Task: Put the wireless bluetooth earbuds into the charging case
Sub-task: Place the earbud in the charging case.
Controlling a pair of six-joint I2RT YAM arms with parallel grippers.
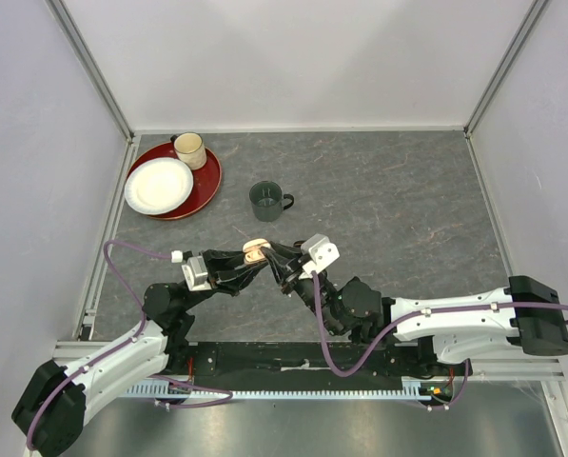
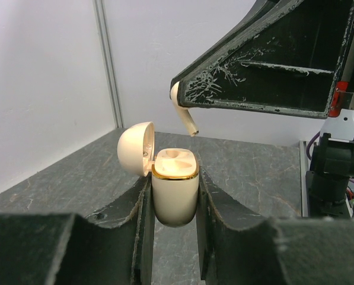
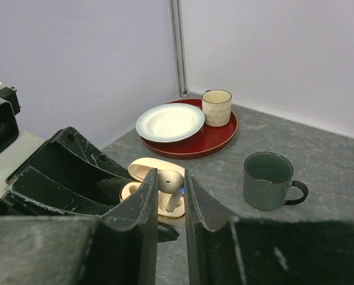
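My left gripper is shut on the cream charging case, gold-rimmed, upright, its lid hinged open to the left. The case sits between both grippers above the table's middle in the top view. My right gripper is shut on a cream earbud, stem pointing down just above the case. From the left wrist view the earbud hangs under the right finger, a little above the case's slots. The other earbuds are out of view.
A green mug stands behind the grippers; it also shows in the right wrist view. A red tray at the back left holds a white plate and a cream cup. Walls enclose the table on three sides.
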